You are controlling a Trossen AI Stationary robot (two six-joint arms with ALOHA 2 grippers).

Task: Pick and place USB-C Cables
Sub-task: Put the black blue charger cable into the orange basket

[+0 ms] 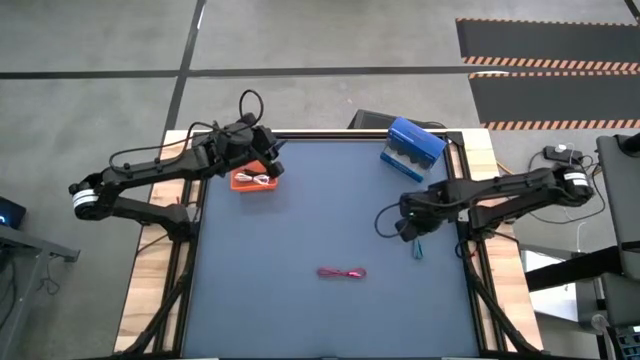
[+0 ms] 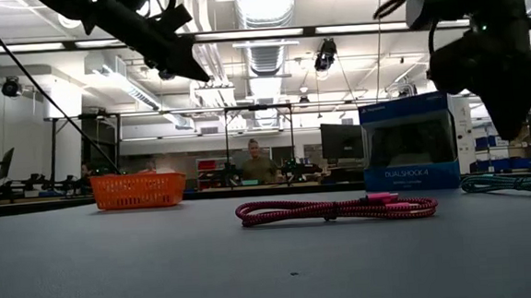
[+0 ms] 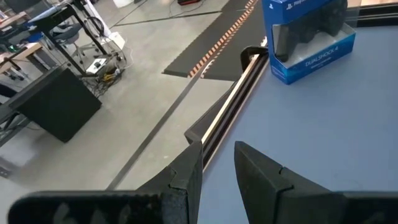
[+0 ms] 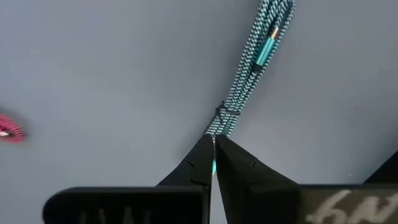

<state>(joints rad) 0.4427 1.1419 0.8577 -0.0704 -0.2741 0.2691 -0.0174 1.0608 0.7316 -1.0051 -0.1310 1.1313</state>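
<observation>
My right gripper (image 4: pixel 212 163) is shut on nothing, above the near end of the teal cable (image 4: pixel 249 74). The bundle runs away at a slant to my fingers, its far end leaning to the right. In the high view it lies as a short teal streak (image 1: pixel 418 246) just below the gripper (image 1: pixel 410 232), near the table's right edge (image 1: pixel 462 250).

Red-pink cable (image 1: pixel 342 273) lies flat on the mat, long axis parallel to the front edge, well apart from both my grippers. Open mat all round it.

Orange tray (image 1: pixel 252 182) sits at the far left of the mat with a white cable (image 1: pixel 256 179) inside. My left gripper (image 1: pixel 268 160) is above the tray's far-right corner, fingers (image 3: pixel 267 180) part-way apart with nothing between them.

Blue box (image 1: pixel 412 148) stands at the far right, beyond the right arm's gripper.
</observation>
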